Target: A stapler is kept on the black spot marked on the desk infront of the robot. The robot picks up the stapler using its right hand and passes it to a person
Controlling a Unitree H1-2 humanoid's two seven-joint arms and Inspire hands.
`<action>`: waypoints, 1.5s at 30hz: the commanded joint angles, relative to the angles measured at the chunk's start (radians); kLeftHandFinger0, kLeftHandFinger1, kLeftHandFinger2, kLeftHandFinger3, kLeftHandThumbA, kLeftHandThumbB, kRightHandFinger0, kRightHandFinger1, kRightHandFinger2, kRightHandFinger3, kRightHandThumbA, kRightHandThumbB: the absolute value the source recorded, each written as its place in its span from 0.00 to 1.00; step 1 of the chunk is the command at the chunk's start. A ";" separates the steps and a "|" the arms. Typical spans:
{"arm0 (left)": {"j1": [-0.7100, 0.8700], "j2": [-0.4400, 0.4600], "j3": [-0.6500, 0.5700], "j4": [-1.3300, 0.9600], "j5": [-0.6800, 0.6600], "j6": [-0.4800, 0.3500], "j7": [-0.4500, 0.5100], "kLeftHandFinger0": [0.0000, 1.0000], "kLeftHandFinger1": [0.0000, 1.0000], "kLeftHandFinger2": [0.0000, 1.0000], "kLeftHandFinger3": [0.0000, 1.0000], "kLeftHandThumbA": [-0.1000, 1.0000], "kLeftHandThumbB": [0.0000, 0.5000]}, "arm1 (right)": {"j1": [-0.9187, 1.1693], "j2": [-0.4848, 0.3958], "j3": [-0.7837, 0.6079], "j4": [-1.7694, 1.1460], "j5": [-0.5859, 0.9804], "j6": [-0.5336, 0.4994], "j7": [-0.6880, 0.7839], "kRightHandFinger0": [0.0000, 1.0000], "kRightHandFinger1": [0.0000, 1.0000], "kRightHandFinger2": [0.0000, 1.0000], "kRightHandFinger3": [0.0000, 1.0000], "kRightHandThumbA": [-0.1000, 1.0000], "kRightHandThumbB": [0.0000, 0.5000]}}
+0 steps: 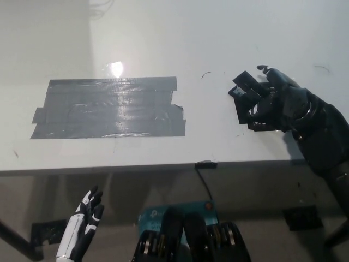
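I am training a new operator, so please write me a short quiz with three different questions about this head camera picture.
1. True or false: the stapler lies on the grey tape patch.
2. Which hand is at the stapler? A) the black right hand B) the white left hand C) a person's hand
3. Fill in: the white left hand hangs below the desk edge, at the picture's lower ____.

Key
1. False: it lies on a black mark at the desk's right side, apart from the tape patch.
2. A. Its fingers do not grip the stapler yet.
3. left
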 commanded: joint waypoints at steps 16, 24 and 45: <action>-0.012 0.003 0.000 -0.023 0.006 -0.025 0.000 1.00 1.00 1.00 1.00 0.91 0.91 | -0.034 0.030 -0.037 -0.007 0.028 -0.129 -0.057 0.06 0.36 0.60 0.27 1.00 0.13; -0.020 0.004 0.002 -0.016 0.004 -0.031 0.001 1.00 1.00 1.00 1.00 0.91 0.90 | -0.024 0.031 -0.095 -0.061 0.057 -0.111 -0.060 0.00 0.00 0.20 0.04 1.00 0.04; -0.038 0.009 0.002 -0.006 0.019 -0.030 0.004 1.00 1.00 1.00 1.00 0.93 0.89 | -0.172 0.035 -0.535 0.073 0.619 0.073 0.330 0.00 0.00 0.00 0.00 1.00 0.14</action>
